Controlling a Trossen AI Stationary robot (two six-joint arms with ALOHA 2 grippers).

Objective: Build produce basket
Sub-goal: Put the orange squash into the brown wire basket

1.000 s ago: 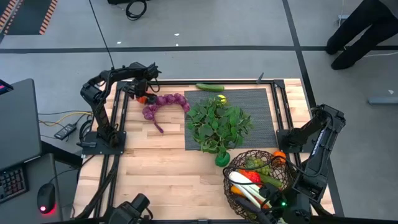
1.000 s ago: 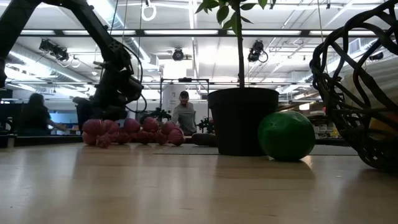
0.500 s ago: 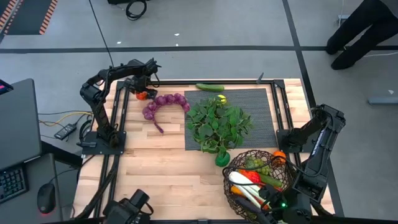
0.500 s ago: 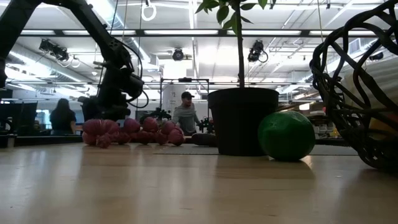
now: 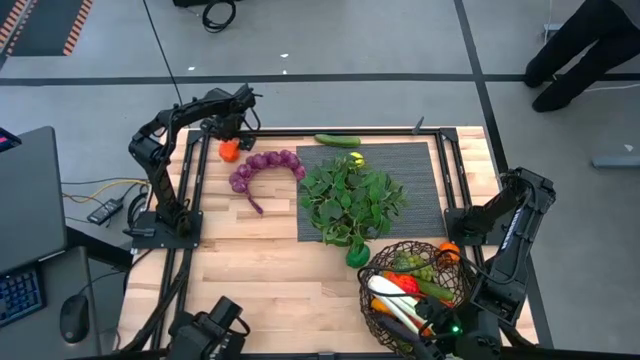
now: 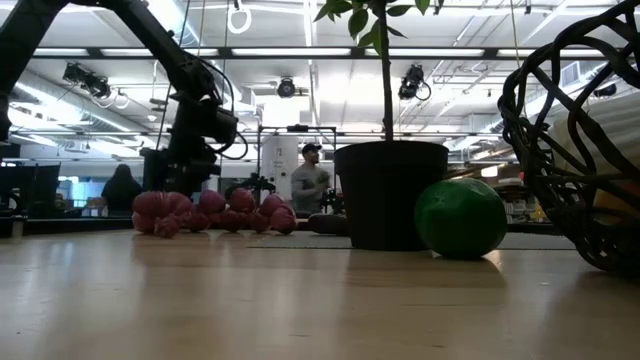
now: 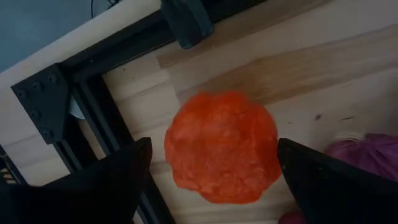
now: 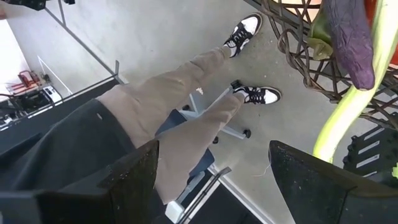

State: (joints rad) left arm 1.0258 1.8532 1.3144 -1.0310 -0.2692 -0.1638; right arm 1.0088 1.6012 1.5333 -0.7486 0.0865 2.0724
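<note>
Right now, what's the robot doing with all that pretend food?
It's filling a wire basket with toy fruit and vegetables. The left gripper hangs open right over an orange tomato at the far left corner of the table, next to the purple onions; it isn't holding it. The basket, near the right arm, already has several pieces in it. A green lime lies just outside it, beside the potted plant. The right gripper waits open off the table's edge by the basket.
</note>
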